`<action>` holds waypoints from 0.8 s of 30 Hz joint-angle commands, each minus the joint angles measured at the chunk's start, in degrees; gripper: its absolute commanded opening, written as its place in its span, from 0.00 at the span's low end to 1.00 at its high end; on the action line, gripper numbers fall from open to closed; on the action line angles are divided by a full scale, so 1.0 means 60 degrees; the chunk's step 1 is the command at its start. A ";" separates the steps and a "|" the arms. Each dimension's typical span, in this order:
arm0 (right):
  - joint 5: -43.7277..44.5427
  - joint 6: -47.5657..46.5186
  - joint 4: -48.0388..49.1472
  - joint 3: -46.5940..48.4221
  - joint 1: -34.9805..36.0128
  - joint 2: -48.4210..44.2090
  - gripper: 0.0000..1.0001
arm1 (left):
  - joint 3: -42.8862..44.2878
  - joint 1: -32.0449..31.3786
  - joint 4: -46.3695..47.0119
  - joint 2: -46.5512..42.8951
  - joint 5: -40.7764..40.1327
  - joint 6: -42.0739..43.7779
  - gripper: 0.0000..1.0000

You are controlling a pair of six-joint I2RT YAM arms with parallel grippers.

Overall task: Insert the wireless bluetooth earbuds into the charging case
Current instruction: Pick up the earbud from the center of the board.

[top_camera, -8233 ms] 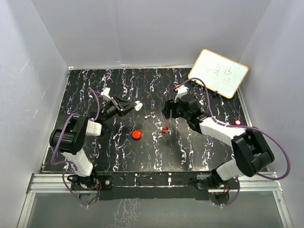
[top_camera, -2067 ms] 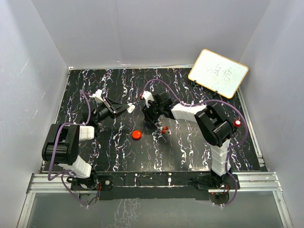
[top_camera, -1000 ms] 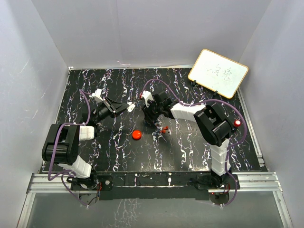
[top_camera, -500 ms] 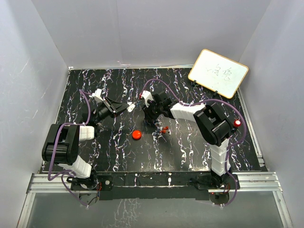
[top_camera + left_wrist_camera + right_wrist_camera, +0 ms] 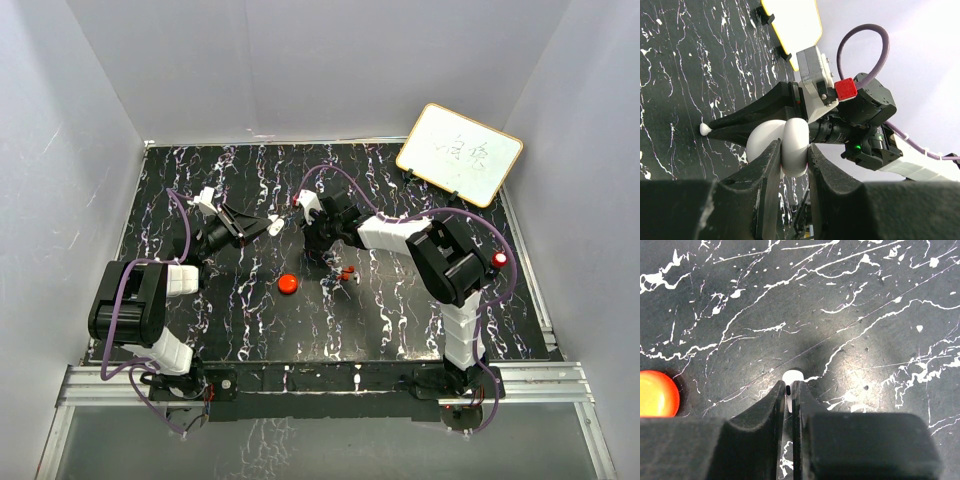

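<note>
Right gripper (image 5: 790, 388) has its two dark fingers pressed together on the stem of a white earbud (image 5: 792, 376), with the rounded head poking out past the tips. Whether the bud touches the surface cannot be told. Left gripper (image 5: 793, 147) is clamped on a white case (image 5: 765, 142), a rounded two-lobed shell held off the surface. From above, the two tools sit near each other over the middle of the desk (image 5: 400, 320), left of centre, with the case at the left fingertips.

A red puck (image 5: 288, 284) lies toward the near edge from them, and small red pieces (image 5: 346, 272) lie just to its right, apart from it.

The desk top is black with white marble veins. Pale grey walls (image 5: 300, 60) close it on three sides, and a whiteboard (image 5: 460, 153) leans in the far right corner.

Eight seconds ago the earbud lay loose on the surface and the right arm was stretched over the right half. It has since swung in and taken the bud, while the left tool has drawn slightly toward the left edge.
</note>
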 commanded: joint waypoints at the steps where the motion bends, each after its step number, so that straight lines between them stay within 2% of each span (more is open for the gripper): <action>1: 0.0114 0.0048 0.0417 0.0399 0.0034 -0.0012 0.04 | 0.0154 0.0067 0.0197 -0.0387 0.0162 0.0059 0.00; 6: 0.0278 0.0109 0.0497 0.0245 0.0034 -0.0184 0.00 | 0.0165 0.0067 0.0151 -0.0387 0.0143 0.0067 0.00; 11: 0.0622 0.0488 0.1617 -0.0743 -0.0009 -0.1252 0.00 | 0.0217 0.0068 -0.0031 -0.0411 0.0074 0.0086 0.00; 14: 0.0850 0.1040 0.2936 -0.1739 -0.0109 -0.2305 0.00 | 0.0303 0.0075 -0.0164 -0.0389 -0.0041 0.0091 0.00; 19: 0.0917 0.2050 0.6018 -0.4023 -0.0208 -0.4053 0.00 | 0.0513 0.0068 -0.0208 -0.0211 -0.0132 0.0016 0.00; 24: 0.0928 0.2897 0.7638 -0.4966 -0.0230 -0.4750 0.00 | 0.0731 0.0057 -0.0344 -0.0088 -0.0243 -0.0036 0.00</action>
